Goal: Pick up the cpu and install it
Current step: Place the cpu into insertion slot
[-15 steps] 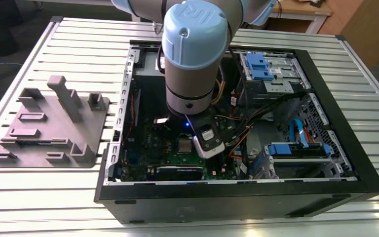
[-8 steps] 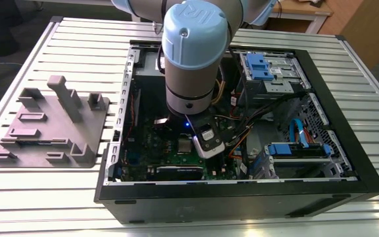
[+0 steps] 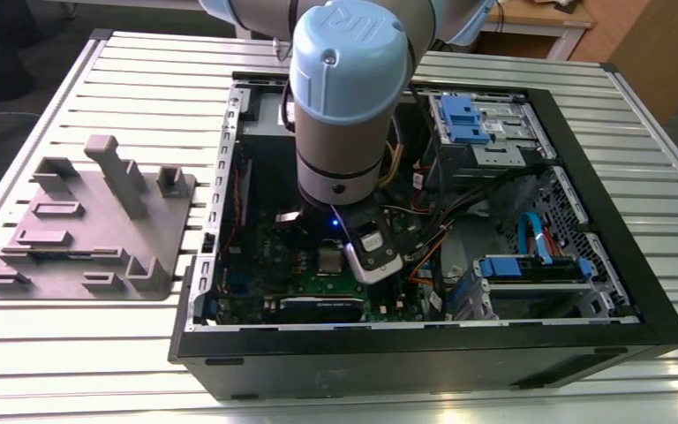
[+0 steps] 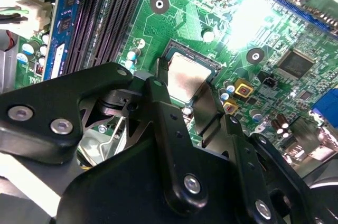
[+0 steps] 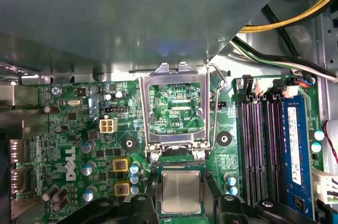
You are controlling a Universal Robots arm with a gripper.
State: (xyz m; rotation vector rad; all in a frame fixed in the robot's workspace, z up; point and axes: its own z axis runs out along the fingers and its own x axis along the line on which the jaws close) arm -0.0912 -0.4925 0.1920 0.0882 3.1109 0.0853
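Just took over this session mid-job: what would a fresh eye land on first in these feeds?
The big pale-blue arm reaching down into the open computer case in the exterior view. In the first wrist view, the silvery cpu sits at the green motherboard's socket, the claw right on it, with the metal socket frame raised beside it.

Robotics lab bench: slotted aluminium table (image 3: pixel 139 62), open computer case (image 3: pixel 433 362), grey moulded fixture plate (image 3: pixel 80 234), robot arm (image 3: pixel 339 106).

One cpu (image 5: pixel 180 191), one green motherboard (image 5: pixel 74 105), one socket frame (image 5: pixel 144 113), one grey fixture plate (image 3: pixel 80 243), one computer case (image 3: pixel 433 364).
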